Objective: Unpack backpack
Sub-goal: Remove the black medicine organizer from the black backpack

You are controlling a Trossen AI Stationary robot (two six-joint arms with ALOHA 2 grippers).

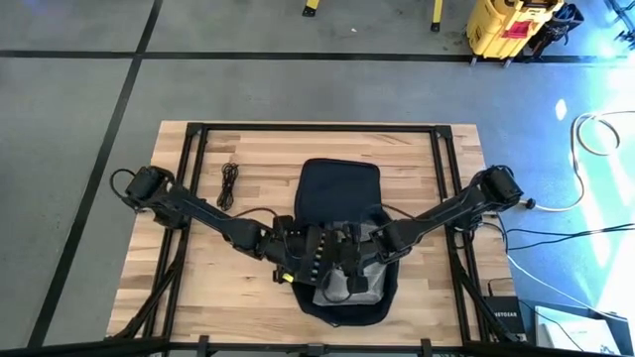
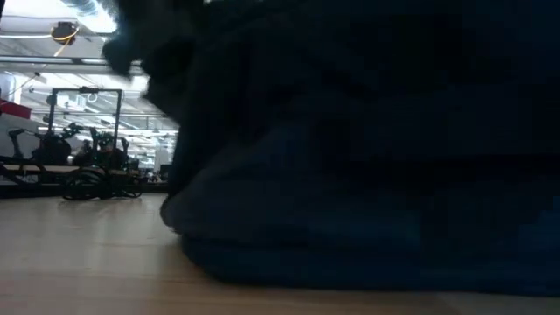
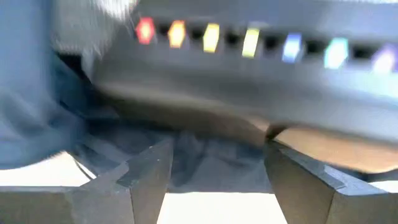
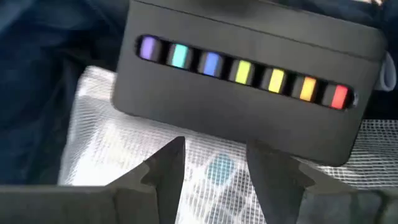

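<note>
Backpack (image 1: 339, 213) lies at the middle of the wooden counter (image 1: 248, 159), its mouth turned toward the near edge, with both arms reaching in over that open end. Unpacking looks to be in its middle stretch: a dark box with a row of coloured lights (image 4: 245, 87) sits at the bag's mouth, above a pale mesh pouch (image 4: 124, 146) that remains inside the opening, and neither has been set down clear of the bag. A coiled black cable (image 1: 229, 184) rests on the boards just left of the backpack, possibly one item already out, though that is a judgement only.

From the left of the backpack, the left gripper (image 1: 303, 253) meets the bag's opening with its jaws spread apart, the lit box and dark fabric close in front of them; whether they touch it cannot be told. From the right, the right gripper (image 1: 355, 260) hangs over the mesh pouch with jaws part-open and nothing seen between them, the box just beyond their tips.
</note>
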